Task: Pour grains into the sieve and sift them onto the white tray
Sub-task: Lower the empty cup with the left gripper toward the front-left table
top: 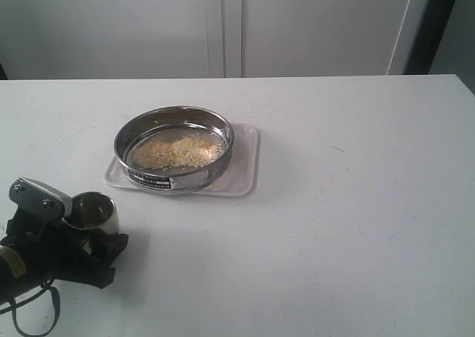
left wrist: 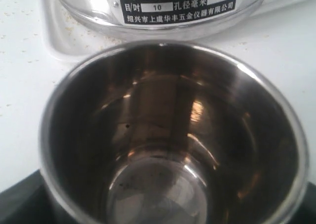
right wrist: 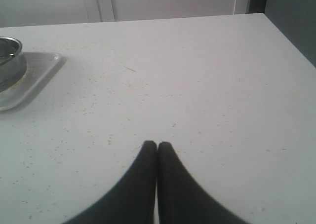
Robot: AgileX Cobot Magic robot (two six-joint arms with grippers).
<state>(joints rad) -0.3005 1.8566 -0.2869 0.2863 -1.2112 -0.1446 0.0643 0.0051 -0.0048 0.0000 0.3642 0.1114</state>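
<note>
Currently: wide shallow round steel sieve [top: 194, 178] with wire-mesh bottom sits on flat rectangular white tray [top: 245, 170], mid-bench, over tray's left part. Heap of pale golden grains [top: 178, 151] lies on mesh inside sieve. Black printed label plate [left wrist: 177, 2] on sieve wall faces left gripper [top: 74, 222]. Left gripper, at lower left of exterior view, clasps small rounded steel cup [top: 96, 212]; cup interior bare shiny steel, cup near tray but apart. Right gripper [right wrist: 157, 146] clenched, fingertips pressed together, low over white bench [top: 356, 203], well apart from tray.
</note>
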